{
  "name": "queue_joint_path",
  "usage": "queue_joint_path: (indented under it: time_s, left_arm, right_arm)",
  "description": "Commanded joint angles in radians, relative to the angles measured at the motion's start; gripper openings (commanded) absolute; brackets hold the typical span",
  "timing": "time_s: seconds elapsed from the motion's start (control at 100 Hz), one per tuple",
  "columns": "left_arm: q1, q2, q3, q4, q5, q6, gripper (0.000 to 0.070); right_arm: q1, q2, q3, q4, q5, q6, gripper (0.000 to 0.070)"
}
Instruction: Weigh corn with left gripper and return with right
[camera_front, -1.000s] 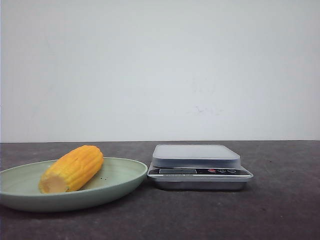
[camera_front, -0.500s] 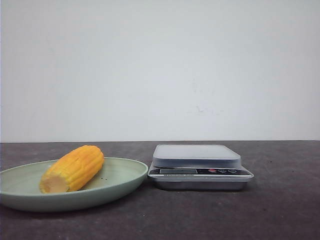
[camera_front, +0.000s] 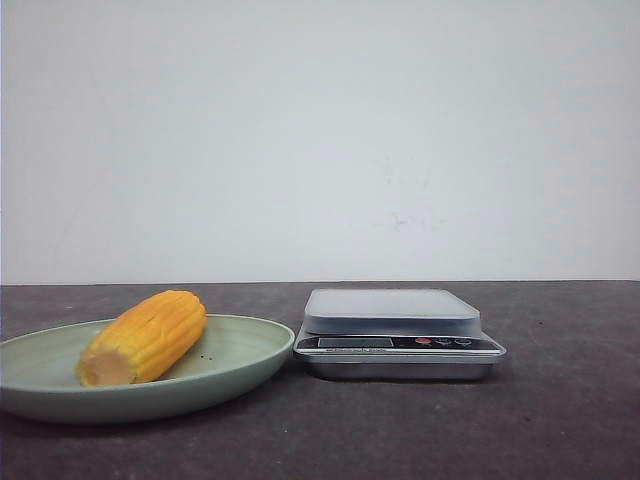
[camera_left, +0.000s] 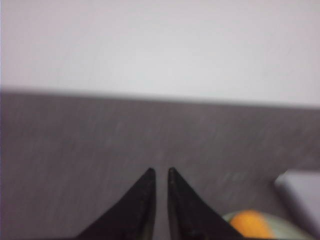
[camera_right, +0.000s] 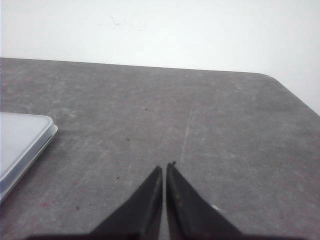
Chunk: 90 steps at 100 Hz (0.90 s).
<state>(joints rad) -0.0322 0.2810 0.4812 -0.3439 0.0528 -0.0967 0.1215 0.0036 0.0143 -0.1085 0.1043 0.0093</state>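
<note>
corn: I count one stubby yellow-orange corn cob (camera_front: 143, 337), lying on one pale green plate (camera_front: 245, 350)
scale: one silver digital scale (camera_front: 398, 333) beside plate, on dark worktop (camera_front: 560, 410)
left gripper (camera_left: 159, 172): fingers nearly together, empty
right gripper (camera_right: 164, 168): fingers nearly together, empty
views: I see grippers in wrist views only

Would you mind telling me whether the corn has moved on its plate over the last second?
No. The corn lies where it did, across the left part of the plate, equally far from the scale.

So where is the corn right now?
In the front view, the corn lies on the green plate at the left, beside the scale.
</note>
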Motion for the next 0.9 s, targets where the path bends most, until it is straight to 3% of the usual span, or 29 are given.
queue_joint_path:
  time_s: [0.0, 0.15, 0.32, 0.55, 0.89]
  left_arm:
    - [0.019, -0.026, -0.035, 0.026, 0.004, 0.009, 0.0]
    - [0.052, -0.111, -0.173, 0.03, 0.013, 0.012, 0.0]
    - [0.068, -0.217, -0.306, 0.03, 0.149, 0.006, 0.0]
    - [0.085, -0.278, -0.425, 0.042, 0.146, 0.006, 0.0]
    - [0.087, -0.278, -0.444, 0.091, -0.032, 0.035, 0.0]
  right_arm:
    - [0.0, 0.0, -0.001, 0.011, 0.001, 0.017, 0.0007]
    - [0.0, 0.0, -0.001, 0.011, 0.0, 0.017, 0.0007]
    - [0.0, 0.0, -0.001, 0.011, 0.0, 0.017, 0.0006]
    - [0.0, 0.0, -0.001, 0.011, 0.0, 0.016, 0.0006]
    - [0.0, 0.0, -0.001, 0.011, 0.0, 0.017, 0.0006]
